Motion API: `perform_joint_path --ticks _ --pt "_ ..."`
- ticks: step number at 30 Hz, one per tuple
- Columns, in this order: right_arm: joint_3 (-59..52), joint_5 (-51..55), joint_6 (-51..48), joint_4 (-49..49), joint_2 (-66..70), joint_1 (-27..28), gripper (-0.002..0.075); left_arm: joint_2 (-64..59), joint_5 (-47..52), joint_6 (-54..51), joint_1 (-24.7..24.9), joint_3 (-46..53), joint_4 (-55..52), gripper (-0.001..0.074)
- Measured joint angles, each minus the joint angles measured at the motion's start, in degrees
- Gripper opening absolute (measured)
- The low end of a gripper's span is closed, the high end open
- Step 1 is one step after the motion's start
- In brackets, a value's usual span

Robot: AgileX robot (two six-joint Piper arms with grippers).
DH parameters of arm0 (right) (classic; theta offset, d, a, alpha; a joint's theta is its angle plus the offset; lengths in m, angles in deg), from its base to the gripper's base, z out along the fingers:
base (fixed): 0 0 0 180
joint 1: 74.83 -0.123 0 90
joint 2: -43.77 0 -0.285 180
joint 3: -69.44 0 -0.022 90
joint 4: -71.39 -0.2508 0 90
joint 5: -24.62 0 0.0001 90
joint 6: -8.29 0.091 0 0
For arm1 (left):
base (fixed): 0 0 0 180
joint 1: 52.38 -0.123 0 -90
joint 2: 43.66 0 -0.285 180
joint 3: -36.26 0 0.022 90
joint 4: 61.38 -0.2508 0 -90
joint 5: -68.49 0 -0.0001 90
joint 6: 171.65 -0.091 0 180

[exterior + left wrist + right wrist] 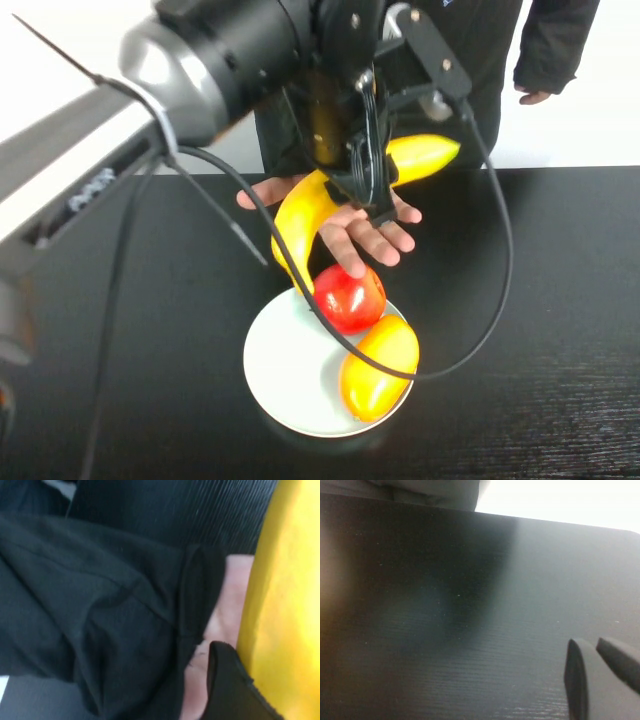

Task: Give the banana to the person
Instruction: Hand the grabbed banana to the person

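The left gripper (372, 190) hangs over the far-middle of the black table (560, 300), its fingers clamped on the banana (305, 215) — the fruit is lifted clear of the tabletop, curving from beside the red apple (350, 298) up and across to a tip on the right. Directly beneath it lies the person's open hand (365, 235), palm up; the person (500, 40) stands at the far edge. Nearer, a white plate (280, 375) holds the apple and a yellow-orange fruit (378, 365). The right gripper (600, 672) sits low over bare table, out of the high view — its fingertips nearly pressed together, holding nothing.
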Motion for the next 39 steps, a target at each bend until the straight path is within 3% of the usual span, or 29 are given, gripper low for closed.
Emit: perform_joint_path --ticks 17,22,26,34,37,39 --pt "0.0 0.0 0.01 0.0 0.0 0.0 -0.0007 -3.72 -1.31 -0.23 0.0 -0.13 -1.62 0.029" --pt "0.0 0.0 0.01 0.0 0.0 0.0 -0.0007 -3.72 -1.33 -0.23 0.0 -0.13 -1.74 0.0432" --pt "0.0 0.0 -0.12 0.0 0.0 0.0 -0.0007 -3.61 -1.43 -0.23 0.0 -0.13 -1.86 0.0481" --pt "0.0 0.0 -0.12 0.0 0.0 0.0 -0.0007 2.77 -1.47 0.6 0.0 1.08 -2.22 0.049" --pt "0.0 0.0 -0.12 0.0 0.0 0.0 -0.0007 9.63 -3.22 2.57 -0.21 7.98 -2.22 0.0465" --pt "0.0 0.0 -0.12 0.0 0.0 0.0 -0.0007 16.17 -5.55 4.35 -0.99 15.9 -2.22 0.0405"
